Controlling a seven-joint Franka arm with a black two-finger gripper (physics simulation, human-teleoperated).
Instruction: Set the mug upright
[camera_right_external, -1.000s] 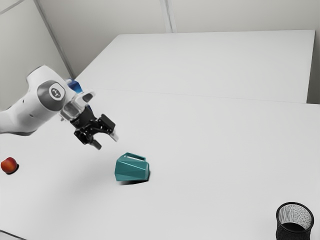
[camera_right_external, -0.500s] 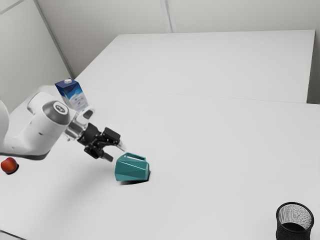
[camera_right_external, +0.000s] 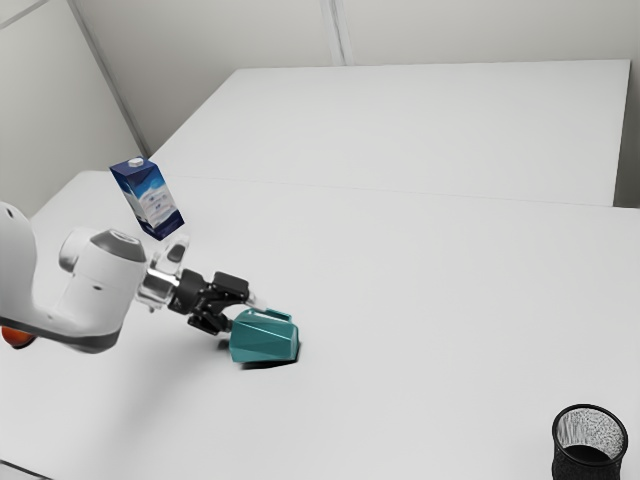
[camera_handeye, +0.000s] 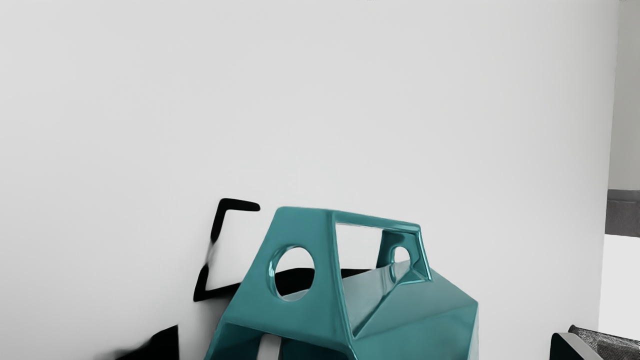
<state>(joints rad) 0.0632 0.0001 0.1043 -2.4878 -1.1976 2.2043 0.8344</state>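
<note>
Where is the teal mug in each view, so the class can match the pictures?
Exterior view: the mug lies on its side below and left of centre, at the gripper.
Wrist view: the mug is close in front of the gripper.
Shared landmark: its angular handle.

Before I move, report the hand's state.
Hand: open, holding nothing; the mug lies on its side at the fingertips.

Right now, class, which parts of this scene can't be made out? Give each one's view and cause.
Fruit: exterior view, partly behind the arm.
Mesh cup's base: exterior view, cut off by the bottom edge.
Teal mug's near end: wrist view, cut off by the bottom edge.
Carton's lettering: exterior view, too small.
</note>
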